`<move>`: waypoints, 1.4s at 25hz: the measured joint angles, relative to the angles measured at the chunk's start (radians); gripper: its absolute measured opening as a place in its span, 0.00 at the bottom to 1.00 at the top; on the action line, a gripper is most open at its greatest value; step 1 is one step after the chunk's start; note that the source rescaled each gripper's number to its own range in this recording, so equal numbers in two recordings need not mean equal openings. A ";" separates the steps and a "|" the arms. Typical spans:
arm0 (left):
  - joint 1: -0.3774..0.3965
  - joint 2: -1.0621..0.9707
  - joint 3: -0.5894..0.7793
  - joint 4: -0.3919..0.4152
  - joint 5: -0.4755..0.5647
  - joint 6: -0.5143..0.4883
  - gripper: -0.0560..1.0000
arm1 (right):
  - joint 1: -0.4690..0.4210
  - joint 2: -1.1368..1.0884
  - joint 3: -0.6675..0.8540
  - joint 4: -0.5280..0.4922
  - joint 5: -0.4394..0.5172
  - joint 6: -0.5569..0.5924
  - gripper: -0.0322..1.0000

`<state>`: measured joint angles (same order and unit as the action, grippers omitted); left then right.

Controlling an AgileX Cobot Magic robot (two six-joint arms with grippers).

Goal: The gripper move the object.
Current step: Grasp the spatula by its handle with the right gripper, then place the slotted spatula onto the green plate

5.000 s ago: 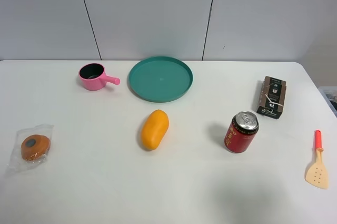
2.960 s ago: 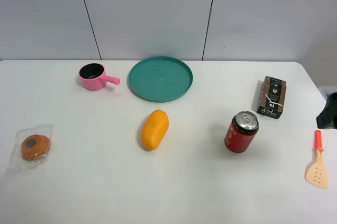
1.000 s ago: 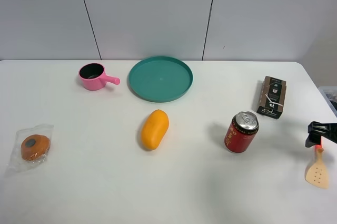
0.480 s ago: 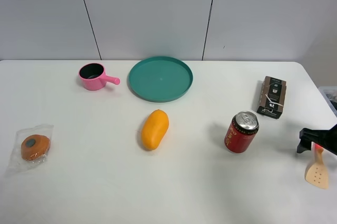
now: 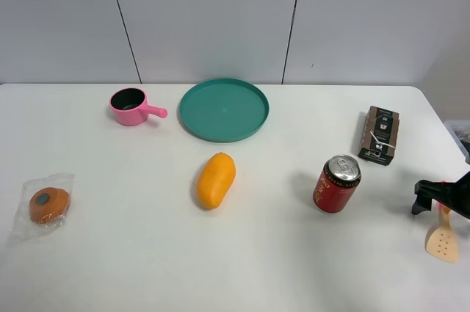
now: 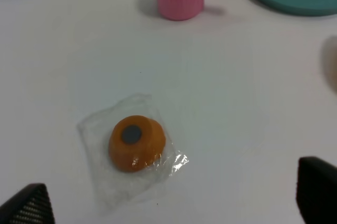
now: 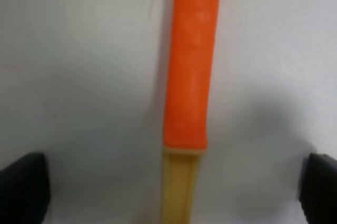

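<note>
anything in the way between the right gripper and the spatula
Nothing visible. The right gripper is open directly over the spatula. The orange handle lies centred between its fingers, with only bare table on each side.

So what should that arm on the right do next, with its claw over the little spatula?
Probably close the right gripper on the spatula's orange handle, lowering a little first if needed. The handle lies centred between the open fingers, and neither one touches it yet.
</note>
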<state>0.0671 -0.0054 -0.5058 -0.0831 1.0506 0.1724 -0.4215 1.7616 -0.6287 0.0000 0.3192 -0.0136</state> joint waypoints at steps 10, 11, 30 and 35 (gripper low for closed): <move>0.000 0.000 0.000 0.000 0.000 0.000 1.00 | 0.000 0.003 -0.002 0.000 -0.009 0.000 0.48; 0.000 0.000 0.000 0.000 0.000 0.000 1.00 | 0.000 0.003 -0.002 0.000 -0.006 0.000 0.40; 0.000 0.000 0.000 0.000 0.000 0.000 1.00 | 0.000 -0.209 -0.185 0.032 0.426 -0.011 0.03; 0.000 0.000 0.000 0.000 0.000 0.000 1.00 | 0.082 -0.262 -0.271 0.097 0.550 -0.132 0.03</move>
<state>0.0671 -0.0054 -0.5058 -0.0831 1.0506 0.1724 -0.3397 1.4995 -0.9001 0.0969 0.8689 -0.1453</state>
